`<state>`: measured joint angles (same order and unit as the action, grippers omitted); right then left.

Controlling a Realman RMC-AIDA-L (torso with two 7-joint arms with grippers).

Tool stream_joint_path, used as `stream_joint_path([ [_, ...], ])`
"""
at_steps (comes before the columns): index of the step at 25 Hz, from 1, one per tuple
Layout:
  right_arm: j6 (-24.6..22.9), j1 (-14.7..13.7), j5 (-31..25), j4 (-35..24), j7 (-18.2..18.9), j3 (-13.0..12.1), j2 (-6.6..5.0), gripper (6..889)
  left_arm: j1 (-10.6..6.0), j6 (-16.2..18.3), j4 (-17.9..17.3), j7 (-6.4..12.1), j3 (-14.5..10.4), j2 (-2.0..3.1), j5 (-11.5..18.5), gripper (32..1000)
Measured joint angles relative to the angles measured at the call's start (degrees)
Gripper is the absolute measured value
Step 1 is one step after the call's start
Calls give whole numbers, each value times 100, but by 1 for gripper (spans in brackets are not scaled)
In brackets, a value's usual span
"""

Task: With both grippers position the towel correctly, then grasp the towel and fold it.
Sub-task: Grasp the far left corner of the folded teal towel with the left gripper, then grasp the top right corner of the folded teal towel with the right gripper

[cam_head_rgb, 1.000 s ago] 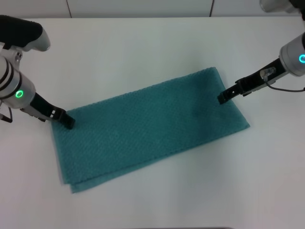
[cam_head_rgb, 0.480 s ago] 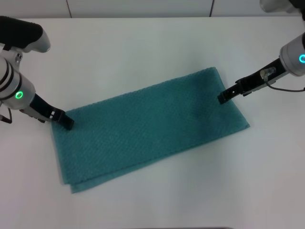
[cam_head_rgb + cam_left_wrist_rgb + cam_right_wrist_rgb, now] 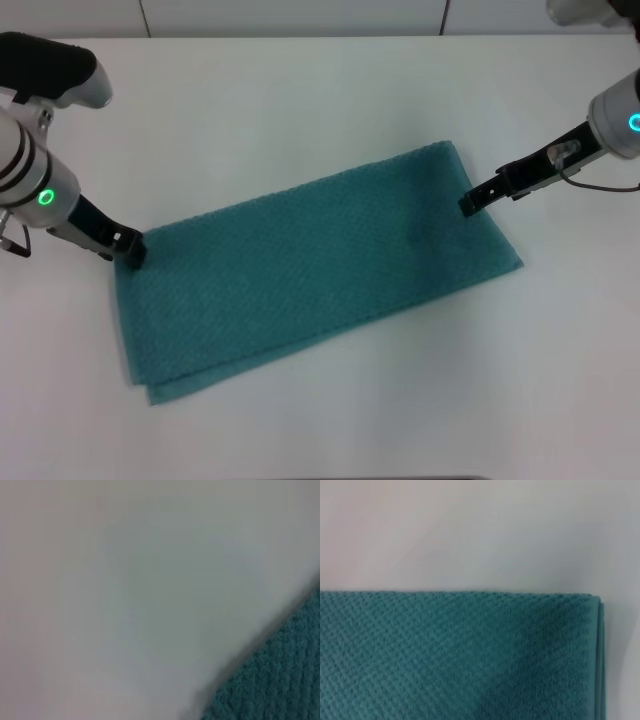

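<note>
Fingers on both grippers: can't tell, tips too dark. Left gripper (image 3: 131, 249) at towel (image 3: 310, 265) far-left corner, right gripper (image 3: 466, 204) on far-right end. Towel doubled, skewed mid-table (image 3: 300, 100). Looks like positioning step; next probably pinch corners.

A plain white table (image 3: 300, 110) is seen to fill nearly the whole head view; its surface is smooth, matt and unmarked; it is lit evenly from above, and only soft, faint shadows are cast on it. Along the far edge a pale wall (image 3: 290, 15) is seen, divided by thin dark vertical seams into panels; the line where table and wall meet is marked by a narrow shadow. At the near edge a thin dark strip is shown below the tabletop. In both wrist views the same white surface (image 3: 125, 580) is seen close up, blurred and greyish (image 3: 470, 530).
</note>
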<state>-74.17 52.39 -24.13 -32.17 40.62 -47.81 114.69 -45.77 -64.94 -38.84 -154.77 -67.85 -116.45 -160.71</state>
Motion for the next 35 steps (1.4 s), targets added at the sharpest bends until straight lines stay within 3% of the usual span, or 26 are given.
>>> stream_joint_path([
  [7,0,-1,4,0,-6,0,0,740,-9,-52,-4,-18,0,0,-5,386],
  [12,-1,-1,7,51,-19,0,0,734,-26,-92,-11,-16,-4,0,-5,166],
  [17,-1,-1,12,225,-26,-13,-17,729,-97,-164,-22,-13,-9,-7,-5,47],
  [35,318,-9,317,704,-26,-69,-35,710,-152,-221,-37,-28,-9,-27,-14,47],
])
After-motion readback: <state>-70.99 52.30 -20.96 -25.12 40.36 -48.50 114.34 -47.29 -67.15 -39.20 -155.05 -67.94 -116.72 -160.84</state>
